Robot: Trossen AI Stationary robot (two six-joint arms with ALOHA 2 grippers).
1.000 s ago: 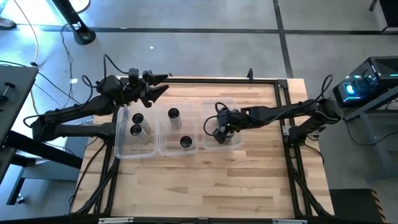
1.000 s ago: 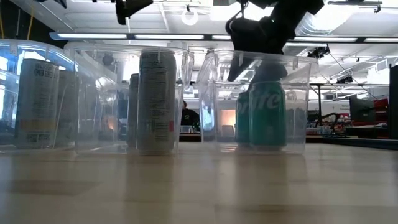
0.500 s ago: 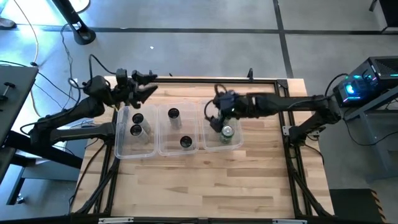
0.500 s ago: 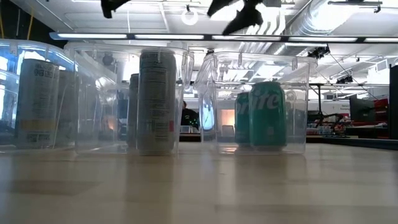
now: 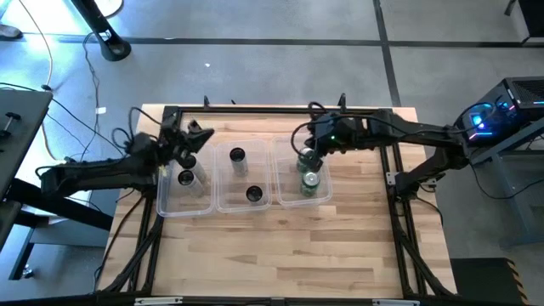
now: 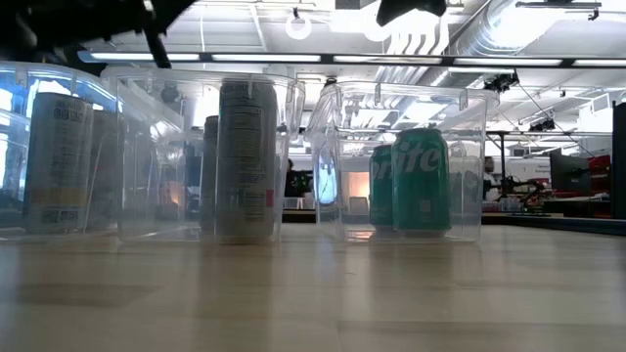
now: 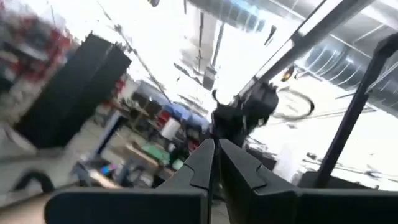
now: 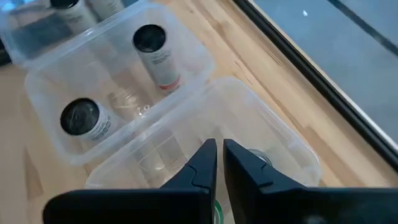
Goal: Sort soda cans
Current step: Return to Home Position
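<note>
Two green soda cans [image 5: 310, 179] stand in the right tub [image 5: 287, 194], frame centre; other cans [image 5: 253, 194] occupy the middle tub [image 5: 229, 183] and left tub [image 5: 170, 200]. Left jaws and right jaws, both nearly closed and empty, hang over the tubs' upper edges.

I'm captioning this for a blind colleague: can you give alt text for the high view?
Three clear tubs sit in a row on a wooden table with cans standing inside, two green cans in the right one. The left claw hovers at the left tub's far end, the right claw at the right tub's.
</note>
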